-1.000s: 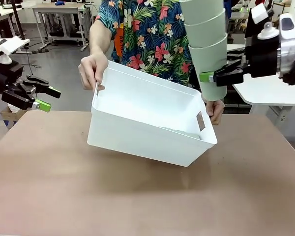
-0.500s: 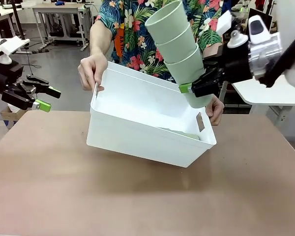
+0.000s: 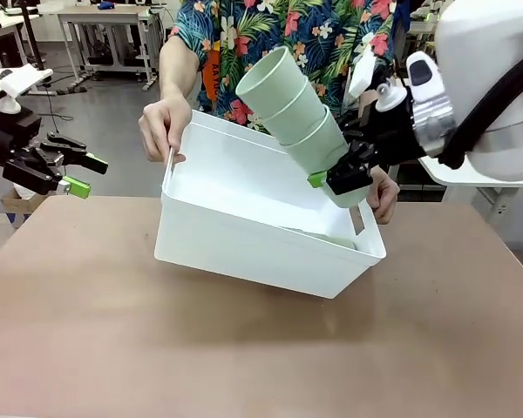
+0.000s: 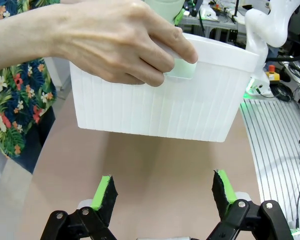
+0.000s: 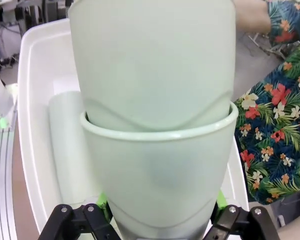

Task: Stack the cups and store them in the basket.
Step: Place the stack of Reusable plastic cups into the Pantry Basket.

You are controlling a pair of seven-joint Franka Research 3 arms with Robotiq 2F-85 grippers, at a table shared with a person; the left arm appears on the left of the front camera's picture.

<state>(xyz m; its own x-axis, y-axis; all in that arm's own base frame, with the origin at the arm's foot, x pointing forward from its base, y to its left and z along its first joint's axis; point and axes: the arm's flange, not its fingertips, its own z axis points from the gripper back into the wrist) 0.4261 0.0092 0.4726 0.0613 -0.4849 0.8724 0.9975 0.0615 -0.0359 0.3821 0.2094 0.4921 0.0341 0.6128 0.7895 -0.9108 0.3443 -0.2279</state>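
A stack of three mint-green cups (image 3: 298, 115) hangs tilted over the white basket (image 3: 244, 244), mouth pointing up and to the left. My right gripper (image 3: 335, 180) is shut on the bottom cup, just above the basket's right end. In the right wrist view the stack of cups (image 5: 155, 150) sits between my right gripper (image 5: 160, 220) fingers, and another pale cup (image 5: 70, 150) lies on the basket (image 5: 27, 100) floor. A person's hands (image 3: 164, 122) hold the basket tilted off the table. My left gripper (image 3: 70, 174) stands open at the far left; in its own view the left gripper (image 4: 162, 192) faces the basket (image 4: 155, 110).
The brown table (image 3: 244, 348) is bare in front of the basket. The person stands at the far edge, one hand (image 4: 115, 45) gripping the basket's handle slot, the other hand (image 3: 382, 193) at the right end. Other tables stand behind.
My right arm has swung the stack from upright high on the right to tilted, and brought it down and left over the basket. The left arm and the basket have stayed still.
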